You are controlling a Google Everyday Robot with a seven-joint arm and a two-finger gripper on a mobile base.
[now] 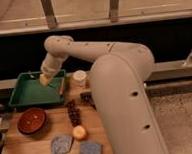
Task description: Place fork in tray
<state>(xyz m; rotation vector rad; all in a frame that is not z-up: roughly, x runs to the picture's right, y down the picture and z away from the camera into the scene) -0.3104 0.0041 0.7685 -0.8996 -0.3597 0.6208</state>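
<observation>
**Fork carried over the tray, release to come**

The gripper (44,79) hangs over the right part of the green tray (22,97), at the far left of the wooden table (110,149); its jaws are closed narrow. A thin pale sliver (34,75) sticks out to the left of the fingertips; this seems to be the fork, pinched between the jaws, but it is too small to be sure. No other fork is visible on the table.

The step in hand, by judgement, is the lowering and the release. To do it well, the robot should bring the gripper down toward the middle of the tray floor, away from the sloping right wall; a fork let go near that wall could slide or tip over the rim. The jaws should open only when the fork is just above the floor, so that it does not bounce; then the arm should rise straight up, so the fingers do not drag the fork with them.

The white cup (79,78) stands just beside the right rim of the tray, so a sideways retreat to the right could knock it. The red-brown bowl (31,120), the dark grapes (73,113), the orange fruit (80,132) and the two blue-grey sponges (60,144) lie nearer on the table, well apart from the gripper; they need no attention.
</observation>
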